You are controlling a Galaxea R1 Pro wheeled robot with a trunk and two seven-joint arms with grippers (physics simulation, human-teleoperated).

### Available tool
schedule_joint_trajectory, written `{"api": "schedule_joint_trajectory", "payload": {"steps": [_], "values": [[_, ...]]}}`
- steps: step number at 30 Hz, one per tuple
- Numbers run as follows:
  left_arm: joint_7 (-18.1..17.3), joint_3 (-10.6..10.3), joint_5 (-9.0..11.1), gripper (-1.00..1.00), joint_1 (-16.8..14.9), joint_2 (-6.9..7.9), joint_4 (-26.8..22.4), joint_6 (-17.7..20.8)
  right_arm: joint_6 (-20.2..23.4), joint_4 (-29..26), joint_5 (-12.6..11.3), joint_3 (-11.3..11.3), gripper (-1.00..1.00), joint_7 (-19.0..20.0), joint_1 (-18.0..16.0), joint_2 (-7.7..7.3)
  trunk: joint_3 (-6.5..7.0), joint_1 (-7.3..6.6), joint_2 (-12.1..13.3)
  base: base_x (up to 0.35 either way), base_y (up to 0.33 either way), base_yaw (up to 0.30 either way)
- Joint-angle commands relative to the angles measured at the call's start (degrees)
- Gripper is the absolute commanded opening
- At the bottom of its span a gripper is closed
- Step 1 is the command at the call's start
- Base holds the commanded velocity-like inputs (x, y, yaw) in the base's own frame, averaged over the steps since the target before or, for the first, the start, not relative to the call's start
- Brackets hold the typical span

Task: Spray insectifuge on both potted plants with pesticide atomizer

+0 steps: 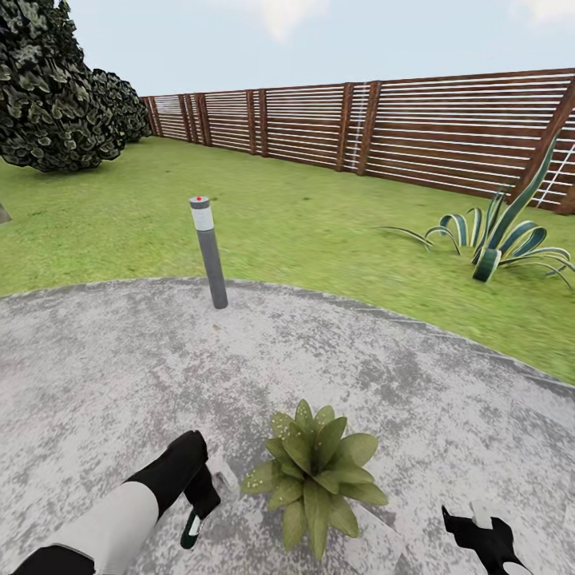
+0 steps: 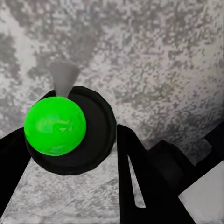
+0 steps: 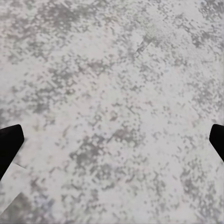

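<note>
One potted plant [image 1: 313, 471], a low rosette of pointed green leaves, stands on the grey stone patio [image 1: 120, 375] just in front of me. Its pot is hidden under the leaves. Fine whitish specks of insectifuge [image 1: 255, 481] dot its left leaves. Just left of the plant, my left gripper [image 1: 196, 511] is shut on the pesticide atomizer [image 2: 70, 135], a small black bottle whose round top shows bright green, with a grey nozzle cone [image 2: 64, 77] in front. My right gripper [image 1: 479, 527] hangs open right of the plant, over bare stone [image 3: 112, 112]. The second potted plant is out of view.
A tall grey post [image 1: 209, 251] with a red-dotted cap stands at the patio's far edge. Beyond lies grass [image 1: 303, 208], a striped spiky plant [image 1: 499, 239] on the right, dark bushes [image 1: 56, 88] on the left, and a slatted brown fence [image 1: 399, 128] behind.
</note>
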Motion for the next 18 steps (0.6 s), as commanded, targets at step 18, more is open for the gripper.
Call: {"api": "schedule_joint_trajectory", "payload": {"steps": [18], "values": [[-4.78,-2.19,-3.70,-1.00,-8.75,-4.17,-0.06,1.83,-0.23,-0.07,0.11,-0.58,1.00,0.47,-0.04,-0.05,-0.05,-0.01,-0.02,0.000,0.000,0.000]]}}
